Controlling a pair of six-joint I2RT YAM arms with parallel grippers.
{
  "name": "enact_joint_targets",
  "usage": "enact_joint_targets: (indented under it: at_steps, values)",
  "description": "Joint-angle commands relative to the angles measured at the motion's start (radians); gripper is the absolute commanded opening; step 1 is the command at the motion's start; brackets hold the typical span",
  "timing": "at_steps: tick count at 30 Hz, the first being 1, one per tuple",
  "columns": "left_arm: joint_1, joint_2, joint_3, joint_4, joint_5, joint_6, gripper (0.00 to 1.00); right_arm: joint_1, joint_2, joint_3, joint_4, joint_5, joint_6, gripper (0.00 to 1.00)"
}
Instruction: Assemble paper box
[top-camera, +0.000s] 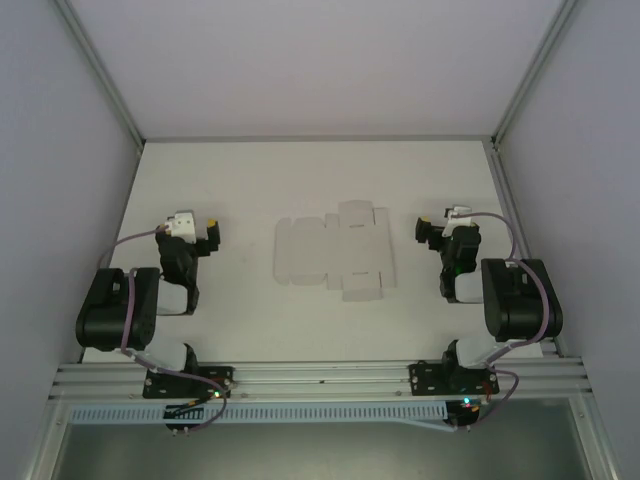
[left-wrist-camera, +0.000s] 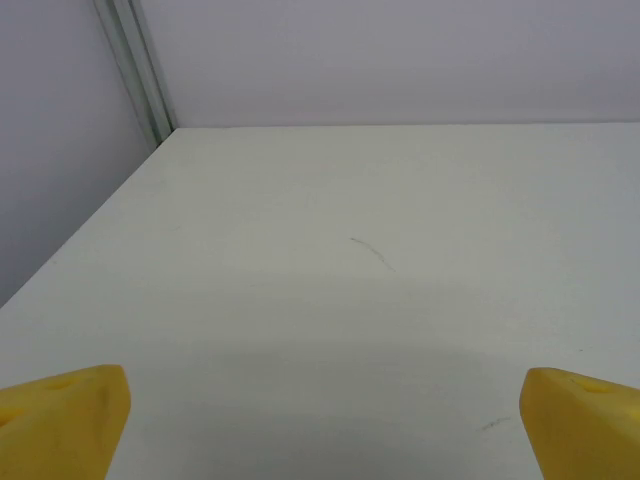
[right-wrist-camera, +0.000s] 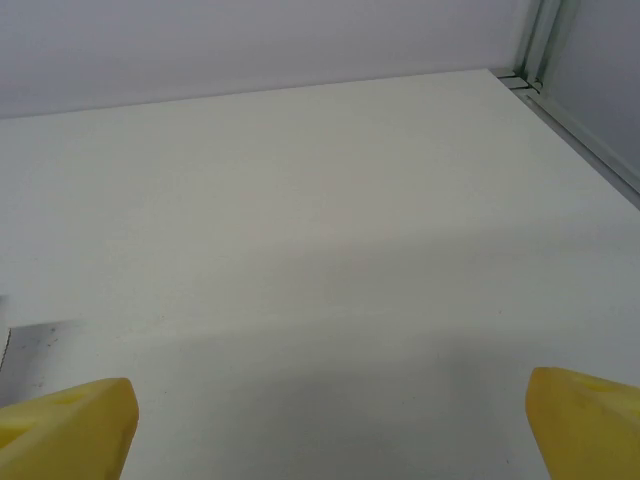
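Top external: flat box lies long-axis sideways between left gripper and right gripper, both spread wide, right nearer

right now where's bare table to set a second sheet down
Widest bare table runs along the back wall, beyond the flat paper box. Narrower strips separate the sheet from the left gripper and the right gripper. The near corners are crowded by the arms.
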Motion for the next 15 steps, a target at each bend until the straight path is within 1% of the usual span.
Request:
enact_joint_targets:
  at_steps: [1,9,11,15]
  values:
    - [0.001,0.005,0.008,0.026,0.010,0.019,1.00,-0.002,-0.008,0.004,0.007,0.001,0.012,1.00]
    - [0.002,0.006,0.010,0.023,0.012,0.020,1.00,-0.002,-0.005,0.007,0.005,0.000,0.012,1.00]
    - [-0.001,0.005,0.019,0.005,0.057,0.024,1.00,-0.001,-0.006,0.007,0.002,0.001,0.012,1.00]
    - [0.002,0.006,0.021,0.002,0.065,0.024,1.00,-0.003,-0.004,0.010,0.000,0.002,0.014,1.00]
